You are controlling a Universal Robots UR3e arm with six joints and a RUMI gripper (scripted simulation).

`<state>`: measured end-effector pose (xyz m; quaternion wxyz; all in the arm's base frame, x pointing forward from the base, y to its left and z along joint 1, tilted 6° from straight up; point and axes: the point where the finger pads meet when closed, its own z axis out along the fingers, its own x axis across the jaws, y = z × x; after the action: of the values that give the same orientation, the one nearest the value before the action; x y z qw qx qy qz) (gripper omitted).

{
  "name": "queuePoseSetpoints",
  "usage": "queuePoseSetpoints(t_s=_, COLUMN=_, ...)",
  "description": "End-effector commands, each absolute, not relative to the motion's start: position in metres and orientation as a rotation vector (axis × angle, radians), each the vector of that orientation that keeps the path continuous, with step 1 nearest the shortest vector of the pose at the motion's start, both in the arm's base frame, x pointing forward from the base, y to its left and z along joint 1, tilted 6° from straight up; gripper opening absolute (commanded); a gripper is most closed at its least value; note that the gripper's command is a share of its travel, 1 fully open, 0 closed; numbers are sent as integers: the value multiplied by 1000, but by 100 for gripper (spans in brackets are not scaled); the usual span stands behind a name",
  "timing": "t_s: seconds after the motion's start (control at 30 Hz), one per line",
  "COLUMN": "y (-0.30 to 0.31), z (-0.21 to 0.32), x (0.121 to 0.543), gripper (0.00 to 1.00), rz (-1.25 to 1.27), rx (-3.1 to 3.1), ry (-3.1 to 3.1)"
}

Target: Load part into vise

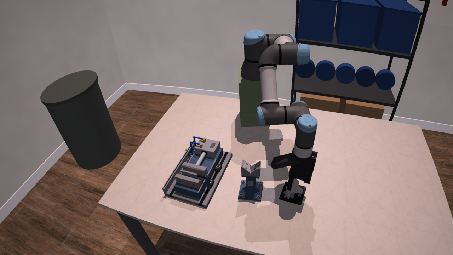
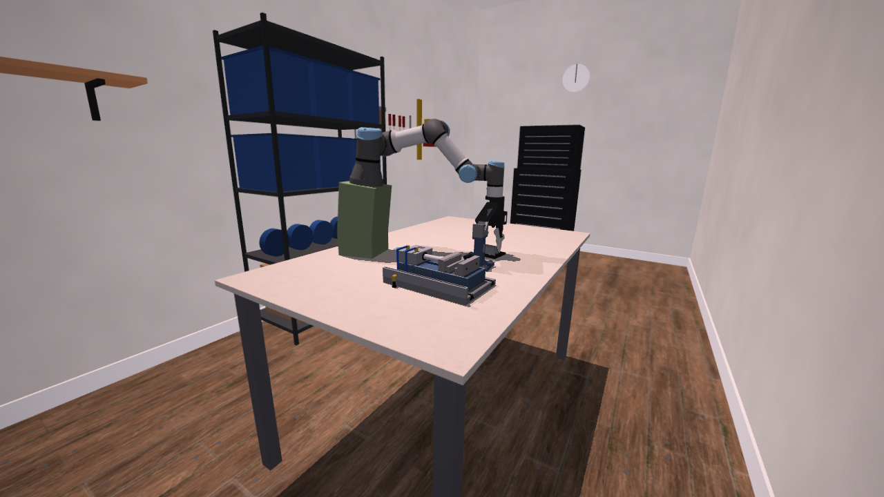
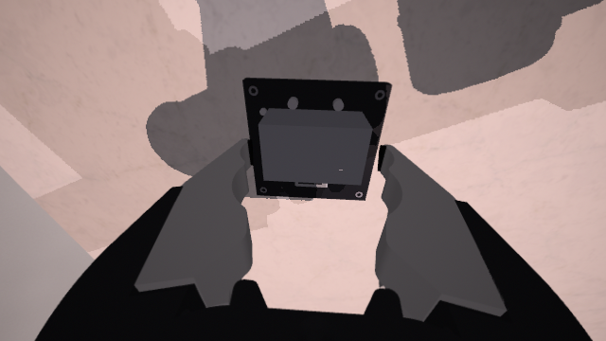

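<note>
The part (image 3: pixel 314 153) is a plain grey block standing on the black infeed plate (image 3: pixel 317 89) (image 1: pixel 298 200). No slot shows on the faces in the wrist view. My gripper (image 3: pixel 315 144) (image 1: pixel 292 191) is partly open, pointing down over the plate, with one finger at each side of the part and a gap on both sides. The vise stands at the left, open, with its fixed jaw (image 1: pixel 187 181) (image 2: pixel 467 266) at the front and its moving jaw (image 1: pixel 194 168) on the cylinder's rod (image 1: pixel 201 158). The low bars are hidden. The V-block (image 1: pixel 251 172) (image 2: pixel 478 230) holds nothing.
The V-block's post (image 1: pixel 250 186) stands between the vise and the infeed plate. Blue air hoses (image 1: pixel 191 148) rise at the vise's rear left. The green robot pedestal (image 1: pixel 248 104) (image 2: pixel 363 219) stands at the back of the table (image 1: pixel 364 177).
</note>
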<state>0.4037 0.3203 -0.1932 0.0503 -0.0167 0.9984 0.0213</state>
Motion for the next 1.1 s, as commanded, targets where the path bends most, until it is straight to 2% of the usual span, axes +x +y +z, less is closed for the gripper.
queuePoseSetpoints(t_s=0.0, y=321, z=-192, x=405, gripper=51, rz=67, rx=-51, ry=3037)
queuePoseSetpoints(t_s=0.43, y=321, z=-192, x=405, gripper=51, rz=67, rx=-51, ry=3037)
queuePoseSetpoints(t_s=0.47, y=321, z=-192, x=405, gripper=0, rz=67, rx=-51, ry=3037)
queuePoseSetpoints(t_s=1.07, y=321, z=-192, x=405, gripper=0, rz=67, rx=-51, ry=3037)
